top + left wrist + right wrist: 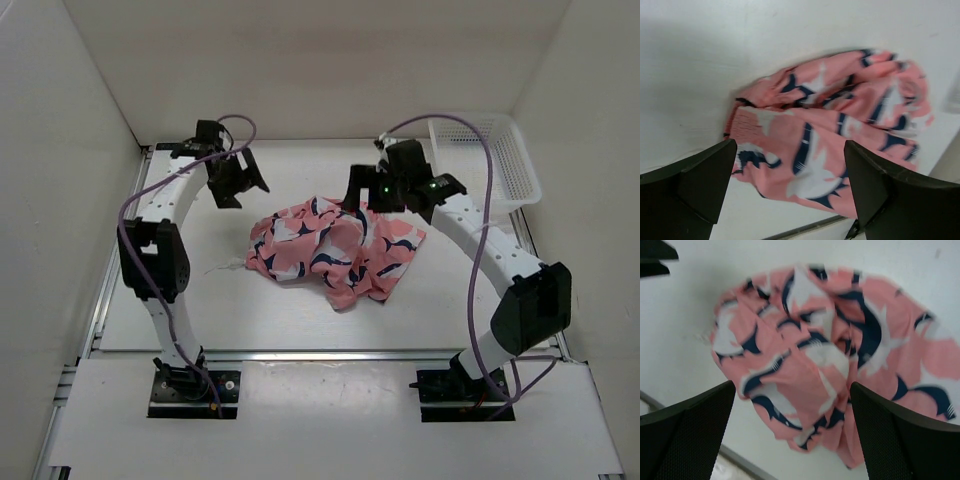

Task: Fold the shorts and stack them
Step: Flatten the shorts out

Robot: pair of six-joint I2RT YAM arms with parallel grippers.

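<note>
While you see the shorts (335, 250) crumpled on the table (200, 310) from above, the left gripper (238, 182) hangs at their ten o'clock and the right gripper (362, 192) at twelve. Left wrist: jaws spread, empty; pinch the gathered waistband (747, 120) at nine o'clock. Right wrist: spread too; expect light, limp cloth.
</note>
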